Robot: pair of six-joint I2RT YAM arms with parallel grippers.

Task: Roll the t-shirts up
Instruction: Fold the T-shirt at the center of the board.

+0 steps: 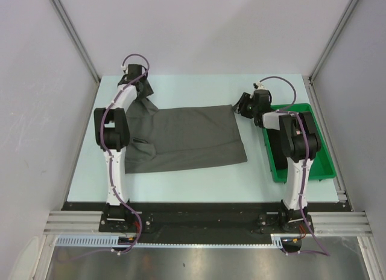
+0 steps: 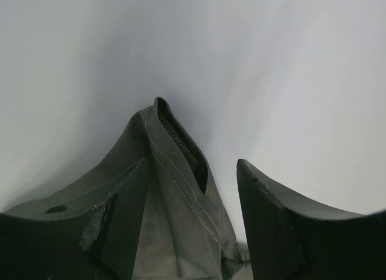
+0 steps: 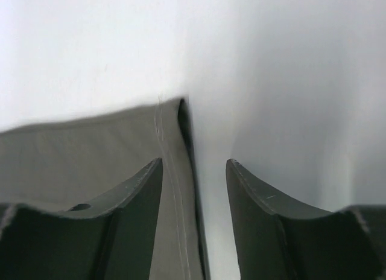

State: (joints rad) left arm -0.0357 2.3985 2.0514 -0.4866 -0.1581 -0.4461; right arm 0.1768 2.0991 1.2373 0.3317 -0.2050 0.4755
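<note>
A dark charcoal-grey t-shirt point(image 1: 193, 135) lies spread flat across the middle of the table. Its far left part is pulled up in a bunch toward my left gripper point(image 1: 137, 75). In the left wrist view this bunched cloth point(image 2: 175, 219) stands between the jaws and lies beyond the left finger. The right finger point(image 2: 271, 225) is apart from it, so this gripper point(image 2: 193, 165) is open. My right gripper point(image 1: 243, 104) hovers at the shirt's far right corner. It point(image 3: 194, 162) is open, with the stitched hem edge point(image 3: 175, 189) between its fingers and nothing pinched.
A green plastic tray point(image 1: 319, 162) stands at the right edge of the table, partly under my right arm. Grey walls and metal posts close in the table on three sides. Bare table shows behind the shirt and in front of it.
</note>
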